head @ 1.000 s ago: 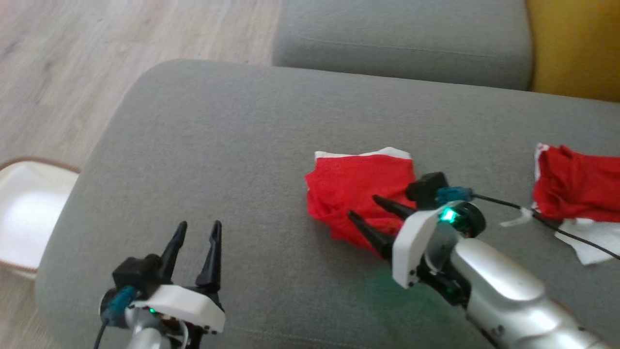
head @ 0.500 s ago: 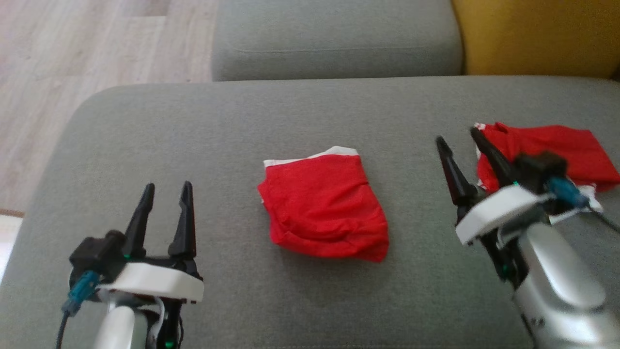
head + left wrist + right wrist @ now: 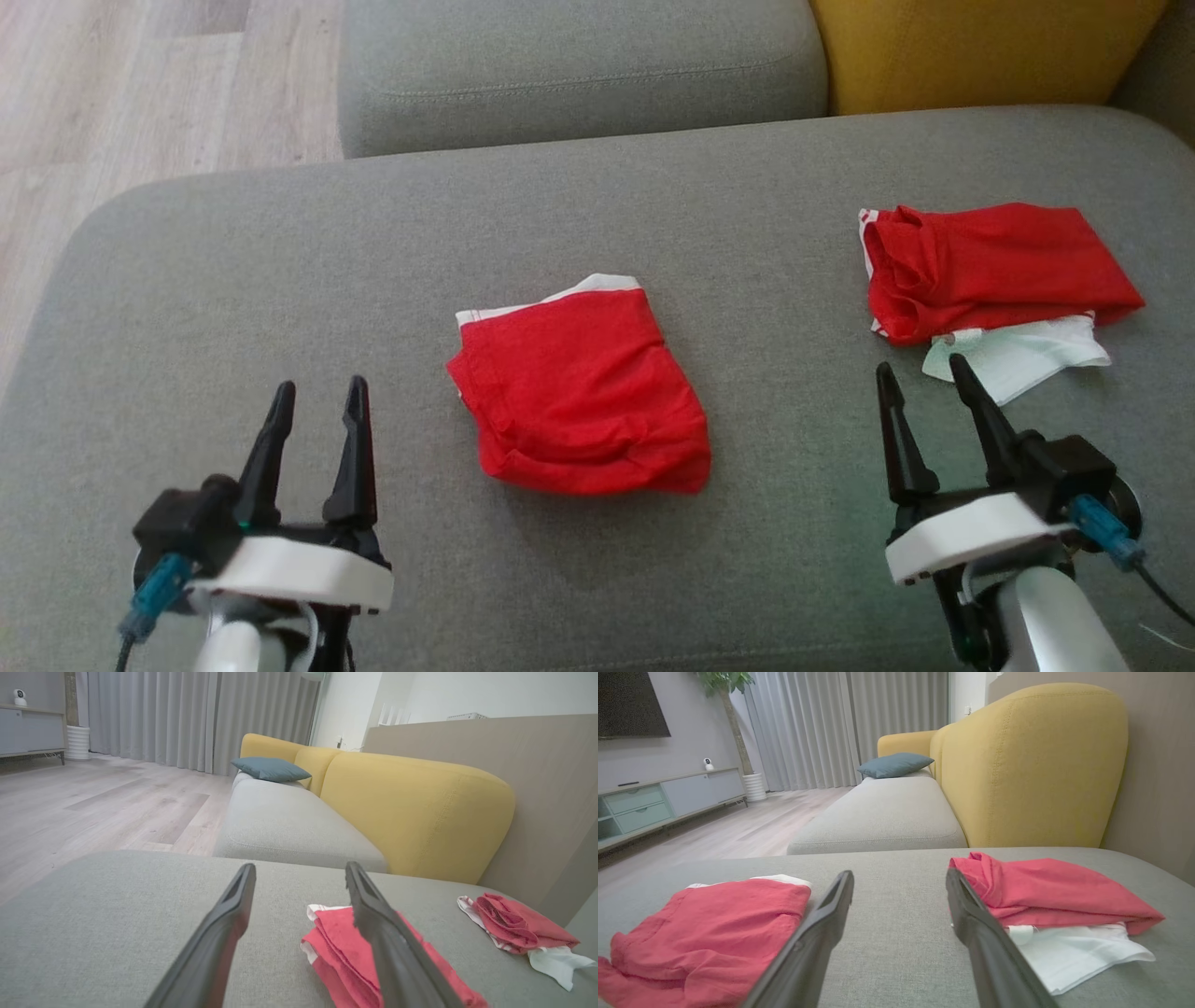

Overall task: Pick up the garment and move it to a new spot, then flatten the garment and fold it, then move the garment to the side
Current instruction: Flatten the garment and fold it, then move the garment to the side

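A red garment with a white edge [image 3: 579, 397] lies folded in the middle of the grey cushion [image 3: 280, 261]. The same garment [image 3: 345, 947] sits just right of my left fingers, and the garment [image 3: 705, 928] lies left of my right fingers. My left gripper [image 3: 316, 394] hovers open at the lower left, well clear of it. At the lower right my right gripper [image 3: 920, 373] also stands open and empty, between that garment and a second pile.
A second red garment [image 3: 980, 266] lies on a white cloth [image 3: 1018, 359] at the cushion's right. Behind stand another grey seat cushion [image 3: 579, 70] and a yellow backrest [image 3: 980, 47]. Wooden floor [image 3: 112, 103] lies past the cushion's left edge.
The camera has swung right, shifting the whole picture. My right gripper has drawn back off the folded garment to the lower right, staying open. The left gripper has shifted a little and risen slightly.
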Tool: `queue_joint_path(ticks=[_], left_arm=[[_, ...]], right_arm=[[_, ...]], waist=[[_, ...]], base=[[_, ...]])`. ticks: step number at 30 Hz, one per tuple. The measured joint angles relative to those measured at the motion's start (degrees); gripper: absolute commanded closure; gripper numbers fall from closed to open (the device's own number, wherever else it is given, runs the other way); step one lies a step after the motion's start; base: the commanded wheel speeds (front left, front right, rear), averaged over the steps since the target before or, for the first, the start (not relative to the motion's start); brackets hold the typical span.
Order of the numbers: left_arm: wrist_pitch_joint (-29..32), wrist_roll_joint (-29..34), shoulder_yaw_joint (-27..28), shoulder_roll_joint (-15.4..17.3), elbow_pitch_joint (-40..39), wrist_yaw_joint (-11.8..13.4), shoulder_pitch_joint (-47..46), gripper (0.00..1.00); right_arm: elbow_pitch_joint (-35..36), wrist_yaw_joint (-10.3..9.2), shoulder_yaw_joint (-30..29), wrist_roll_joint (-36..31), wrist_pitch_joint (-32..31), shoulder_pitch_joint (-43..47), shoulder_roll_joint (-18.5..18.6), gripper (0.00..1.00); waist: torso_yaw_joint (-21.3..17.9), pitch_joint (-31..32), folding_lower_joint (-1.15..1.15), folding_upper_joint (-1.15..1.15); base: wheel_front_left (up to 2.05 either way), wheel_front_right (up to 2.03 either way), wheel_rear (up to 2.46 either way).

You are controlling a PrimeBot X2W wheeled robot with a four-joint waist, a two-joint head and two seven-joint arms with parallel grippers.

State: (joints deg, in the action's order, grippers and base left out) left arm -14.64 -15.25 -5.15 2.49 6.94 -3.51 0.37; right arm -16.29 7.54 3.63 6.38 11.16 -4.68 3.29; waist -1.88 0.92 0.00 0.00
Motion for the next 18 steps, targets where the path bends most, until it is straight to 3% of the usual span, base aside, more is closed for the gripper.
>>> queue_joint_path(ticks=[8, 18], left_arm=[[0.0, 0.1, -2.0, 0.0, 0.2, 0.0, 0.2, 0.00], [0.0, 0.5, -4.9, 0.0, 1.8, -0.6, -3.9, 0.00]], right_arm=[[1.6, 0.00, -0.2, -0.4, -2.1, 0.3, -0.5, 0.00], [-3.8, 0.00, 1.5, 3.4, -12.5, -7.1, -0.5, 0.00]], waist=[[1.6, -0.6, 0.00, 0.00], [7.4, -5.2, 0.00, 0.00]], base=[[0.00, 0.00, 0.00], [0.00, 0.00, 0.00]])
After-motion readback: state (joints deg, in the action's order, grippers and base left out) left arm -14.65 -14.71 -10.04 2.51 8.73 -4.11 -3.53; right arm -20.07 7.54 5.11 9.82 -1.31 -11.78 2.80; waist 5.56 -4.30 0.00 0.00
